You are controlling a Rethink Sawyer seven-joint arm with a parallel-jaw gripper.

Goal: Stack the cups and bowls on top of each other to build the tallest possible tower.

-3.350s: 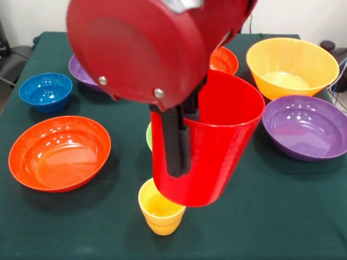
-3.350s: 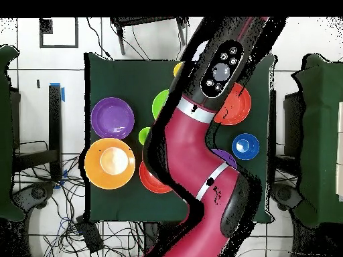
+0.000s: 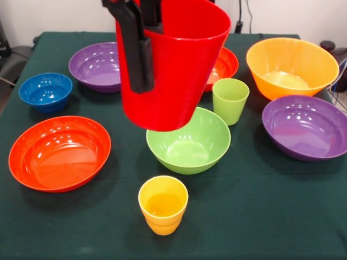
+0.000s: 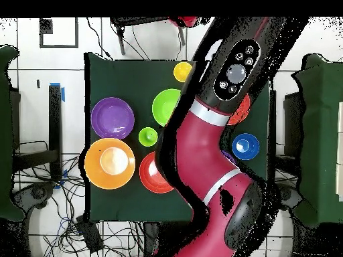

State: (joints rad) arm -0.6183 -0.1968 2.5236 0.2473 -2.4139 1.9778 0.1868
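My gripper (image 3: 146, 51) is shut on the rim of the red cup (image 3: 179, 76), one finger outside and one inside, and holds it high above the table, well in front of the light green bowl (image 3: 188, 142). The yellow cup (image 3: 162, 205) stands alone at the front. The light green cup (image 3: 230, 100) stands beside the green bowl. The blue bowl (image 3: 46, 91), two purple bowls (image 3: 97, 66) (image 3: 306, 127), two red-orange bowls (image 3: 59, 153) (image 3: 223, 67) and the orange bowl (image 3: 291, 67) sit apart. Nothing is stacked. In the overhead view the gripper and the red cup are beyond the top edge.
Everything rests on a dark green tablecloth (image 3: 260, 216). Overhead, the yellow cup (image 4: 182, 71), green bowl (image 4: 164, 107), green cup (image 4: 148, 136), orange bowl (image 4: 110, 162) and blue bowl (image 4: 246, 146) show around the arm. Cables lie on the floor beside the table.
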